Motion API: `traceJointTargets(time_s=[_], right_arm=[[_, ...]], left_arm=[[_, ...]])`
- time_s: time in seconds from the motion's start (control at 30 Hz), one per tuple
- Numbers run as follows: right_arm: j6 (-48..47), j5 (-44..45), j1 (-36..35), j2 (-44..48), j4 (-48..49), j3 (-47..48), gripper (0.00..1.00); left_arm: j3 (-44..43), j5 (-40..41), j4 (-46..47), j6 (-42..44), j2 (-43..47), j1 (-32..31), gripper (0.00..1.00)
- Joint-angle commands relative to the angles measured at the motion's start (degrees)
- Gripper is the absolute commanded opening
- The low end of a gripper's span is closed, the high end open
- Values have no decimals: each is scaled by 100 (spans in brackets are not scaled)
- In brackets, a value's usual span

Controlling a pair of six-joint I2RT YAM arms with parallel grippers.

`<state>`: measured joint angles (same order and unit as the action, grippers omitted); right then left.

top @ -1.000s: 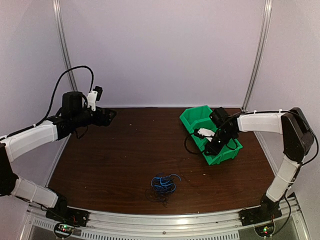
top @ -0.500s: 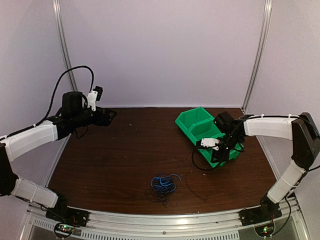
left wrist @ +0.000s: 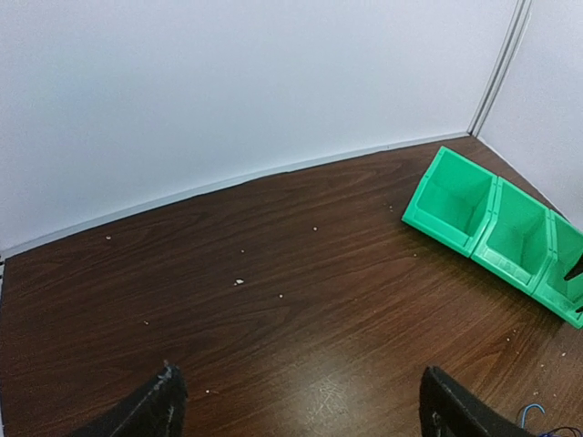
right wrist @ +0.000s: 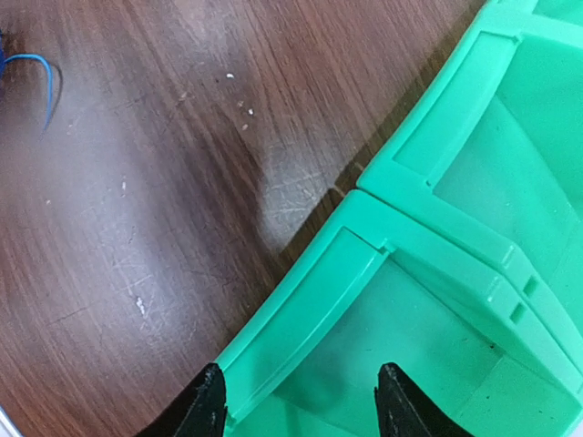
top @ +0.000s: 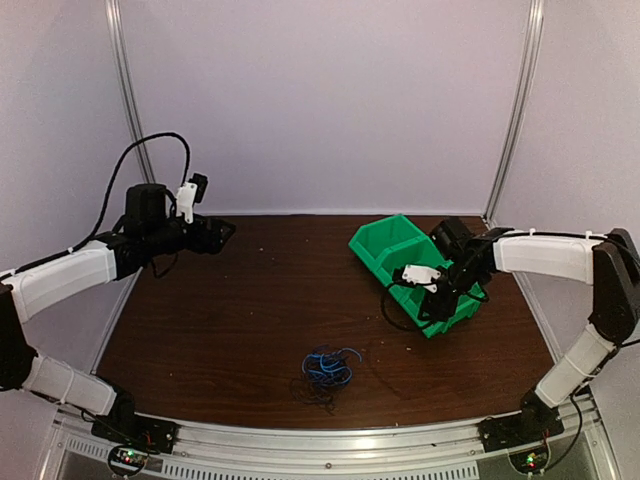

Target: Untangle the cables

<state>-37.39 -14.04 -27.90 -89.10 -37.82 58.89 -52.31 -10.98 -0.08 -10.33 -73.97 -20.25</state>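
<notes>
Seen from above, a curly blue-and-black knot of cables [top: 325, 370] lies near the front of the wood-grain tabletop [top: 250, 300]. Left wrist view: left hand [left wrist: 299, 382] spread wide. Right wrist view: right hand [right wrist: 301, 382], fingers apart, over glossy green plastic bins [right wrist: 437, 273].

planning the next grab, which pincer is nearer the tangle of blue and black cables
Right. Right pincer over the green plastic bin, back-right of the cable tangle; left pincer far back-left.
</notes>
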Motion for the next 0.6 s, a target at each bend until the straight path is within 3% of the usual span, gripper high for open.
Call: traceJointTargets(time_s=[0.0, 0.1, 0.27, 0.37, 0.47, 0.57], right_arm=[[609, 217, -47, -483, 211, 148, 58], [734, 143, -47, -706, 235, 237, 57], [402, -182, -58, -668, 268, 156, 35], [100, -136, -58, -458, 282, 27, 29], [-106, -68, -63, -269, 283, -95, 29], [150, 109, -58, -320, 331, -35, 40]], left_arm=[[-210, -97, 183, 55, -61, -23, 90], [-209, -72, 183, 49, -52, -23, 90], [-209, -79, 183, 57, -39, -23, 90], [-209, -111, 183, 53, -47, -23, 90], [-224, -181, 183, 41, -76, -23, 90], [-230, -233, 183, 16, -124, -23, 90]])
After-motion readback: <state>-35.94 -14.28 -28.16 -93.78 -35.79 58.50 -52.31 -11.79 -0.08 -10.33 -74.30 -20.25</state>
